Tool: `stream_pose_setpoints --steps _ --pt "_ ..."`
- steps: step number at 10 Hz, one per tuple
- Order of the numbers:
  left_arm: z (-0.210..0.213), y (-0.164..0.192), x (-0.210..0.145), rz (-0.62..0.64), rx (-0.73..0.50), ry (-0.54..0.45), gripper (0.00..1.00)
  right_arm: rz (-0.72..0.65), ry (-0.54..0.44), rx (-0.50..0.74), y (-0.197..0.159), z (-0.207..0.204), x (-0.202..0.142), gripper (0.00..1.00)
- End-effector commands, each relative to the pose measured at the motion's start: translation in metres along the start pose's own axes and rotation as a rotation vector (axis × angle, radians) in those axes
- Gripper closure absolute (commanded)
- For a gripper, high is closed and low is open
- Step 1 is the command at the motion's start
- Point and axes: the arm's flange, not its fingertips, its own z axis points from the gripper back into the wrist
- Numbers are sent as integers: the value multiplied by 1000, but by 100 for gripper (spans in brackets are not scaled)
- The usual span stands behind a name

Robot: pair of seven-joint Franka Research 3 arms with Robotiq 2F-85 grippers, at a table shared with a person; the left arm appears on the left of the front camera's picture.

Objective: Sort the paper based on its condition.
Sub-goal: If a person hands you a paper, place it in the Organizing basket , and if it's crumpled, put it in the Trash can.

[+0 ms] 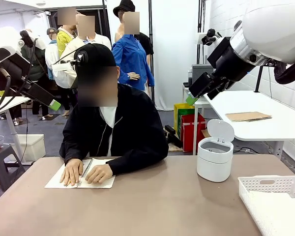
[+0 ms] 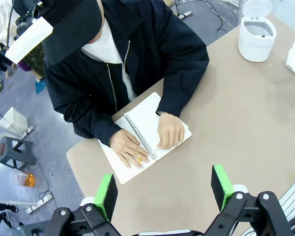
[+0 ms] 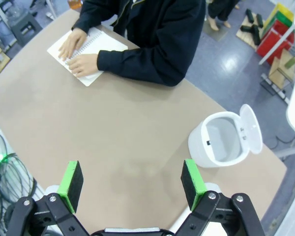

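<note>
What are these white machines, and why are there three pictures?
They are two robot arms at a brown table. One picture comes from a camera between the arms, looking across at a person in a dark jacket. The other two come from cameras on the arms' wrists, looking down.

Each arm ends in a tool with two green-padded fingers for grabbing. The left tool and the right tool both hang above the table, open and holding nothing.

On the table, the person rests both hands on an open notebook. There is also a small white bin with its lid up, and a white basket at the robot's right.
</note>
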Motion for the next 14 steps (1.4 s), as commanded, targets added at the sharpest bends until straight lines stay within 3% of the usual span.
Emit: stream_pose_setpoints --steps 1,14 --pt "-1 0 0 1 -5 -2 0 29 -37 33 -3 -11 -4 0" --pt "-1 0 0 1 -5 -2 0 6 -6 5 1 -3 0 0"
